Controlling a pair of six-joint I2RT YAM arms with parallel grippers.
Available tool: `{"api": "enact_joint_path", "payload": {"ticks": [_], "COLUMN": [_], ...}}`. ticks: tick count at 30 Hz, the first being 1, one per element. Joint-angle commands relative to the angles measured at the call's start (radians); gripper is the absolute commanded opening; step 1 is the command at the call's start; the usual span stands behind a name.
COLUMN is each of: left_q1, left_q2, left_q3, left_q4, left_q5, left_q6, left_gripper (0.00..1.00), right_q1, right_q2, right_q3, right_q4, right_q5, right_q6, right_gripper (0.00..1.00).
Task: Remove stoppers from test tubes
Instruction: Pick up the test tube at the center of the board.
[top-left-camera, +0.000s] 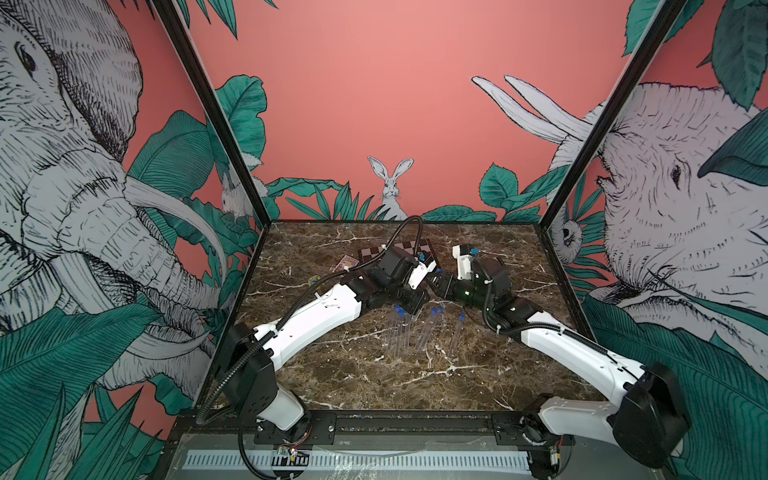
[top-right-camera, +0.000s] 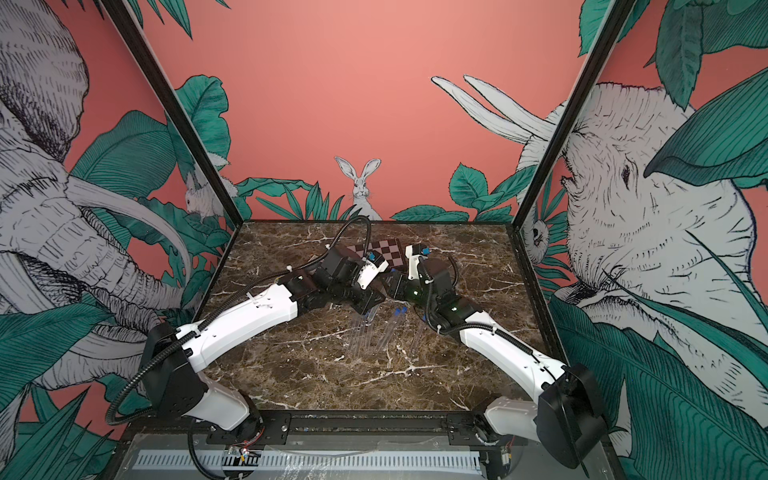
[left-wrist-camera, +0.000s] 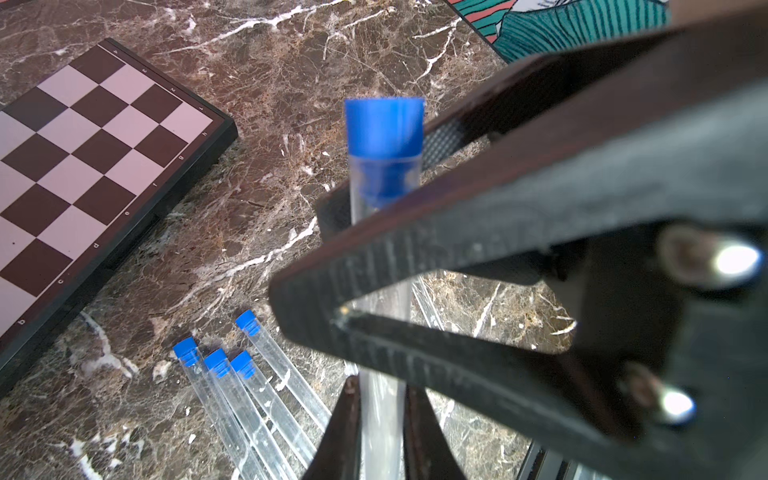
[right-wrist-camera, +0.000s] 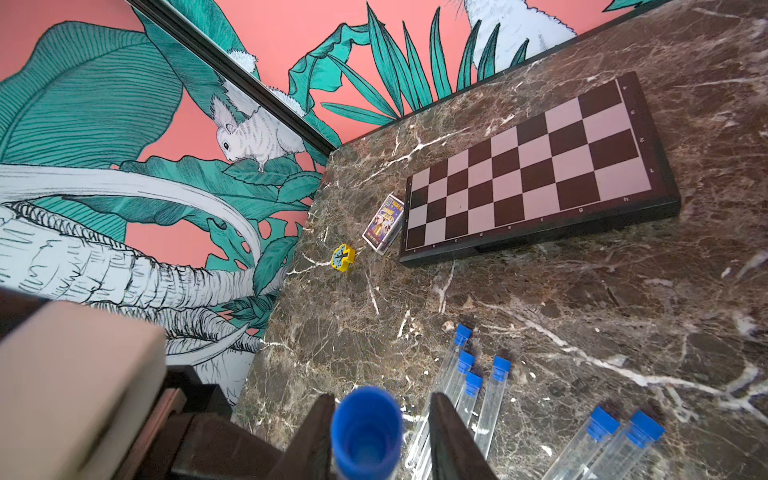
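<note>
Pinched test tube (left-wrist-camera: 384, 424) in left end effector (left-wrist-camera: 381, 388), bracketed its stopper (right-wrist-camera: 368, 436) with right end effector (right-wrist-camera: 382, 398) spread and clear of it, and risked an off-centre closure levering tube loose.

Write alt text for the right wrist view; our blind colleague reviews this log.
A blue stopper, seen end-on, sits between the right gripper's open jaws. Beyond it six stoppered test tubes lie on the marble table, with a chessboard, a card box and a yellow toy clock farther off.
</note>
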Motion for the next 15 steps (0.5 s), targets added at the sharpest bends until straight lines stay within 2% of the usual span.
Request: {"api": "enact_joint_path", "payload": {"ticks": [1,5,7,12,15], "left_q1": [-0.005,-0.005,-0.005,-0.005,-0.006], "left_q2": [-0.045,-0.045,-0.047,-0.067,-0.085], "left_q3": [-0.004,-0.001,-0.005,-0.040,-0.088], "left_q4": [0.020,0.019,0.024,0.069,0.124], "left_q5": [0.009,0.009,0.010,0.020,-0.013], "left_q6": [0.004,0.006,0.006,0.017,0.020], "left_gripper": [0.18,0.22,0.27,0.48,0.50], "right_q1": [0.005,0.005,0.006,0.005,0.005], "right_q2": [0.002,-0.009,-0.015,-0.042,-0.071], "right_q3": [0.004,0.001,-0.004,-0.019,-0.038], "right_q4": [0.041,0.042,0.040,0.048,0.050], "right_q5": [0.010,0.019,0.026,0.041,0.068], "right_q6": [0.021,0.019,0.018,0.029,0.030], "right_gripper": [0.34,0.24,0.23,0.22,0.14]}}
